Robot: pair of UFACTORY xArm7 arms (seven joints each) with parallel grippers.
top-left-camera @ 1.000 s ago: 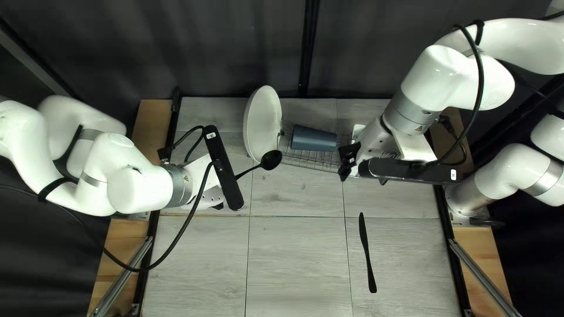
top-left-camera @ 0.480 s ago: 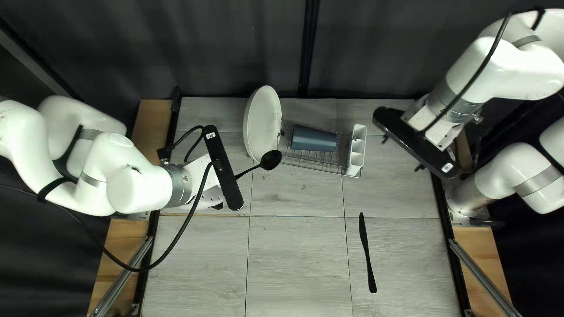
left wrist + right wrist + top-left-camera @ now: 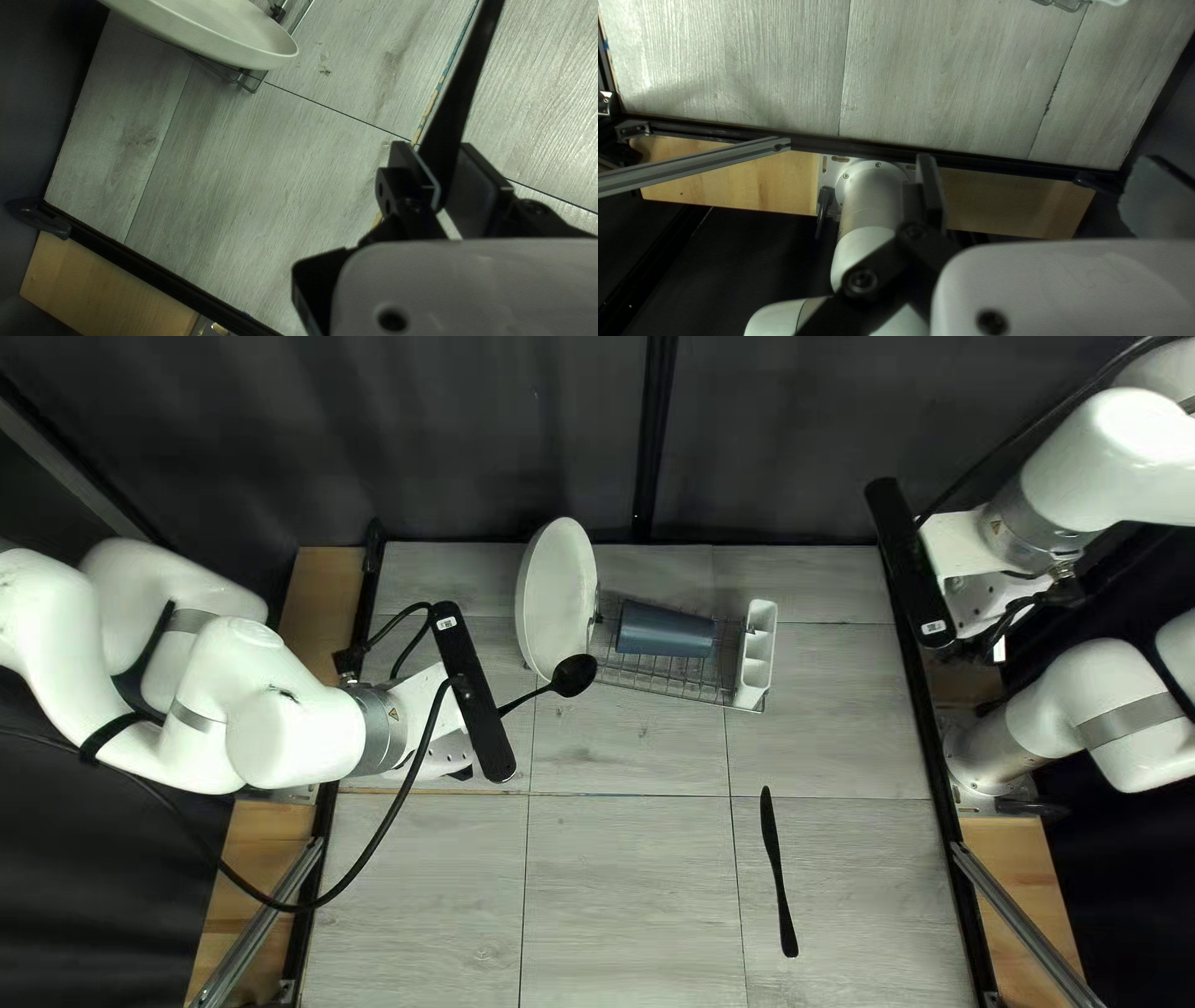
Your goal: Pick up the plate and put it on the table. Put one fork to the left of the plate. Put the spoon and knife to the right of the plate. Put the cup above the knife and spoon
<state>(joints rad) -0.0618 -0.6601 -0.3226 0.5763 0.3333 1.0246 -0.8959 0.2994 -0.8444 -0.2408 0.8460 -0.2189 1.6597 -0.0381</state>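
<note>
Clamping the black round-bowled spoon [image 3: 574,675] in our left gripper [image 3: 435,149] by the tilted white plate [image 3: 558,597], we should lower it alongside the slim black knife [image 3: 777,871] at near right. Our right gripper [image 3: 1037,160] stands spread.

The plate [image 3: 557,595] looks smooth and matt — the rack [image 3: 666,675], metal wire.

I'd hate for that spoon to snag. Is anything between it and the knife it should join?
Nothing visible stands between the spoon, held by my left gripper, and the knife. The plate and dish rack sit off that path, toward the far edge.
</note>
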